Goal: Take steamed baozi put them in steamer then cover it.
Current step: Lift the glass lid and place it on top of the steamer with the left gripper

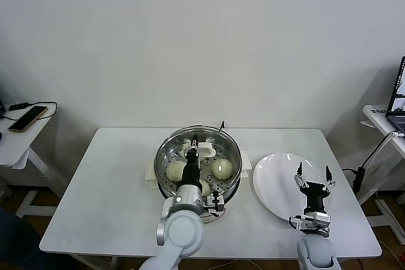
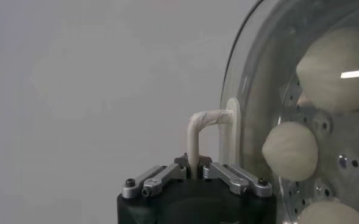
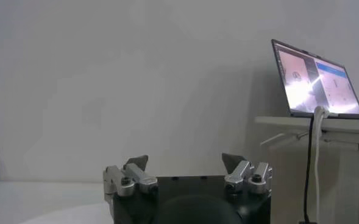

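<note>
Over the middle of the white table, my left gripper sits clamped tight on the cream handle of the cover. From the left wrist view I see the handle's loop rising straight out from between the closed fingers, with the glass disc just beyond it. The cover lies over the steamer, directly beneath that claw, and through the glass I make out the steamed baozi resting on the perforated tray; three of them show in the left wrist view, all just past the handle. I cannot tell whether the cover's rim is fully seated on the pot. My right gripper hangs apart from all that, off to the right of the steamer, its fingers spread wide and holding nothing. Beneath it lies the white plate, bare. Beyond the right claw, a laptop stands on a side table.
</note>
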